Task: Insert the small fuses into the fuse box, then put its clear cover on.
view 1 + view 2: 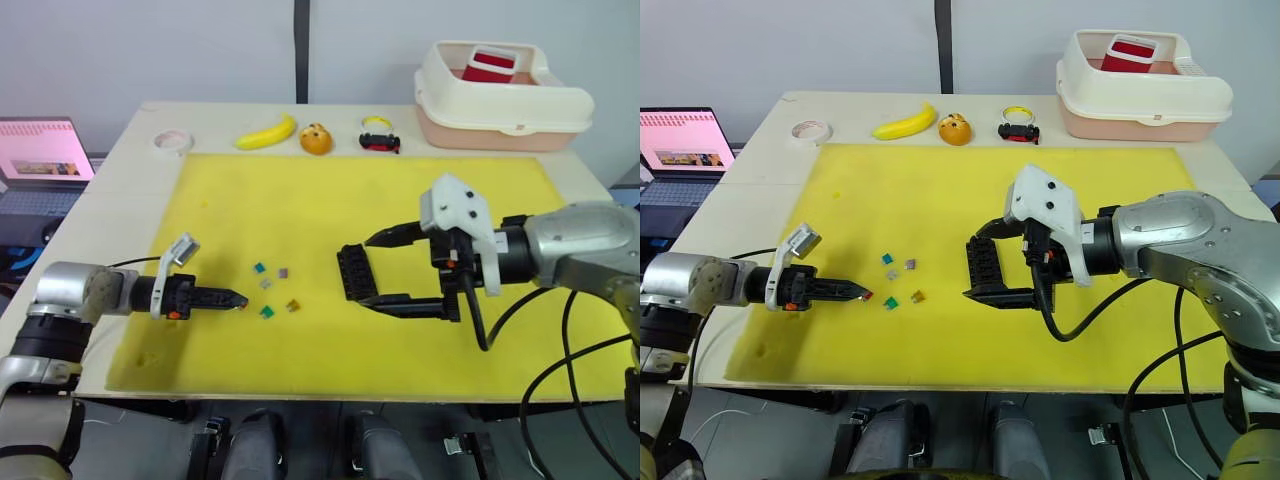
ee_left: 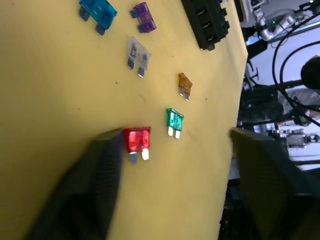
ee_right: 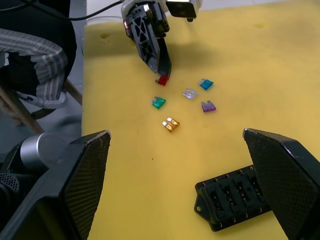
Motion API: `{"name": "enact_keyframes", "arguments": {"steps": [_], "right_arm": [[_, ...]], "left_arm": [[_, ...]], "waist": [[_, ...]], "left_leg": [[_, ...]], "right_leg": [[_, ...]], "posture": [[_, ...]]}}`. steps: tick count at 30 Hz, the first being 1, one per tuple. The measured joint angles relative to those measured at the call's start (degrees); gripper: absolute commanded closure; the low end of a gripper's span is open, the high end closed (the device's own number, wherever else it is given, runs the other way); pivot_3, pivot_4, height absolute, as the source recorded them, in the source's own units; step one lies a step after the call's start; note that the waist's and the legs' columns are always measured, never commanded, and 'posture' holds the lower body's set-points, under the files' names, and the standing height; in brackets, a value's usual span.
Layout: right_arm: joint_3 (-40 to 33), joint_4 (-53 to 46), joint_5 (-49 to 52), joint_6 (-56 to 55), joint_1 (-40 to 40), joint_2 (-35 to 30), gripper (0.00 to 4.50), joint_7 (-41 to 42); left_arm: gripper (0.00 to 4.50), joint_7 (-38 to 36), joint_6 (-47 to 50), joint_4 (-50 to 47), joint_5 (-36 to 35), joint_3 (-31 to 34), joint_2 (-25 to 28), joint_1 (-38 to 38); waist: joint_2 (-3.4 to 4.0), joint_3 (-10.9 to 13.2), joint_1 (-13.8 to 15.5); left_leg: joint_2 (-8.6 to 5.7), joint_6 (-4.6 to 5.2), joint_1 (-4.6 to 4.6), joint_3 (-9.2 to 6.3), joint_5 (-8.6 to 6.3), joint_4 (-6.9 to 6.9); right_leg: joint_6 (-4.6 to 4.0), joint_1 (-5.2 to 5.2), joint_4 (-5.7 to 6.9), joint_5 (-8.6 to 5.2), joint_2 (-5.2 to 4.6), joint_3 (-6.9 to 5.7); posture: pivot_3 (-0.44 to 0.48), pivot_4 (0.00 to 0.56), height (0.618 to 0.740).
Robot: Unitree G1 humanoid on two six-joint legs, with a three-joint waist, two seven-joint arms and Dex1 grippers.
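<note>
Several small fuses lie loose on the yellow mat: teal, purple, grey, amber, green and red. My left gripper is low over the mat and open. The red fuse lies flat against one of its fingers. The black fuse box sits right of the fuses. Open, my right gripper hovers well above the mat without touching the box. The clear cover is out of view.
Along the table's back edge are a tape roll, a banana, an orange and a small toy. A cream lidded bin stands at the back right. A laptop sits off the table's left side.
</note>
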Motion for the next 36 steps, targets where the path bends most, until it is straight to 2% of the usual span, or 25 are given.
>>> {"name": "enact_keyframes", "arguments": {"steps": [35, 36], "right_arm": [[1.8, 0.3, -2.7, -2.5, -0.4, 0.0, 0.0, 0.2], [1.9, 0.4, -2.7, -2.5, -0.4, 0.0, 0.0, 0.2]], "left_arm": [[1.81, -5.6, -9.3, 0.8, 3.3, -2.9, 2.3, 1.8], [2.37, -5.6, -9.4, 0.8, 3.3, -2.9, 2.3, 1.8]], "waist": [[0.0, 0.0, -1.3], [0.0, 0.0, -1.3]], "left_leg": [[0.06, 0.01, 0.0, 0.03, -0.01, -0.1], [0.06, 0.01, 0.0, 0.03, -0.01, -0.1]], "right_leg": [[-0.01, -0.1, -0.01, -0.01, 0.04, 0.02], [-0.01, -0.1, -0.01, -0.01, 0.04, 0.02]], "posture": [[0.0, 0.15, 0.739], [0.0, 0.15, 0.739]]}}
